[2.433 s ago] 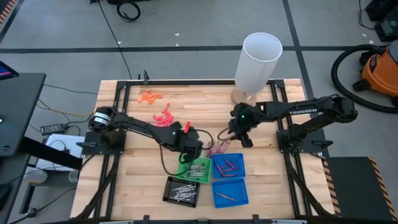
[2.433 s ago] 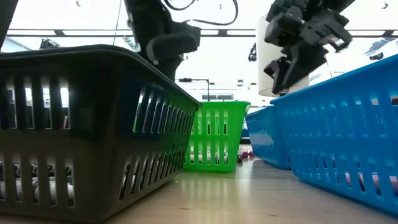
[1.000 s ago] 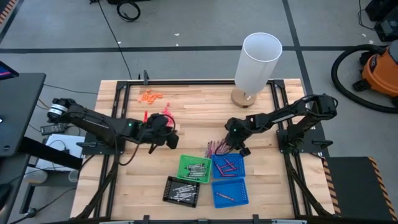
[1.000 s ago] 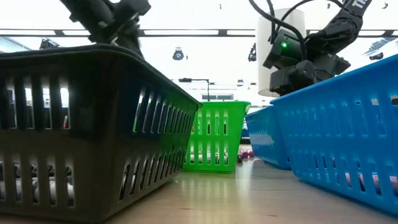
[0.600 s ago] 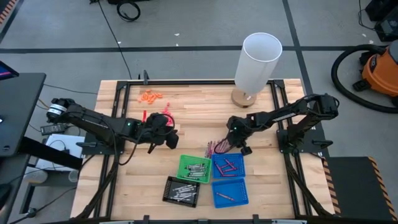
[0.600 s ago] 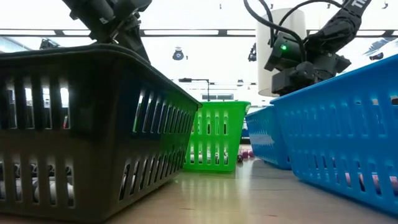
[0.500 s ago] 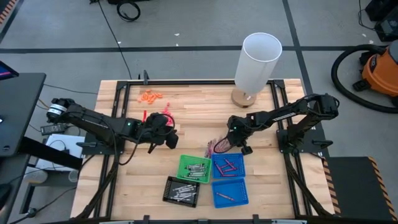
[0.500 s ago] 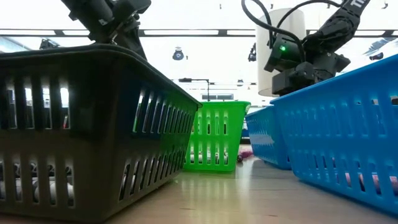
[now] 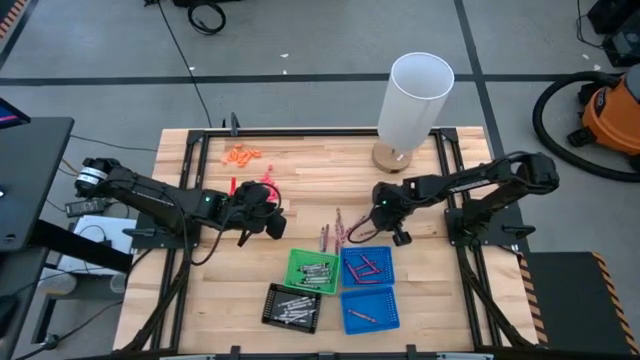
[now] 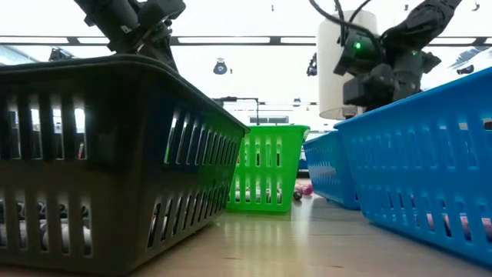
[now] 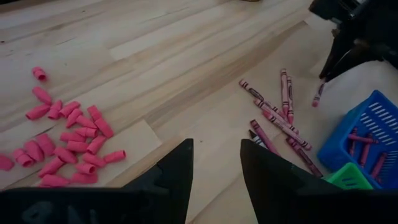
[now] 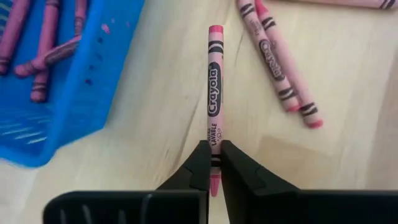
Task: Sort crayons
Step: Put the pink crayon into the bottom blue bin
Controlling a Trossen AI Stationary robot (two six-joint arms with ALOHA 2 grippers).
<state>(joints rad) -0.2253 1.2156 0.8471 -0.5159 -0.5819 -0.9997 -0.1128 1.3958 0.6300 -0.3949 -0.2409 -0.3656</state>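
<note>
Right gripper (image 12: 212,163) jaws pinch one pink crayon (image 12: 214,99) above the worktop (image 9: 300,165), beside a blue tray (image 12: 56,93). Left gripper (image 11: 214,163) waits open near pink bits (image 11: 68,127).

Loose crayons (image 9: 335,236) lie on the table (image 9: 320,165) behind four baskets (image 9: 330,290).

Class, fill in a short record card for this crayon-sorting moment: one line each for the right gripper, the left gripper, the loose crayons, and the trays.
right gripper: shut on a pink crayon, held by its end above the table, beside the blue tray
left gripper: open, empty, near the pink bits
loose crayons: several pink ones lying on the wood
trays: two blue, one green tray, one black tray, all holding crayons
</note>
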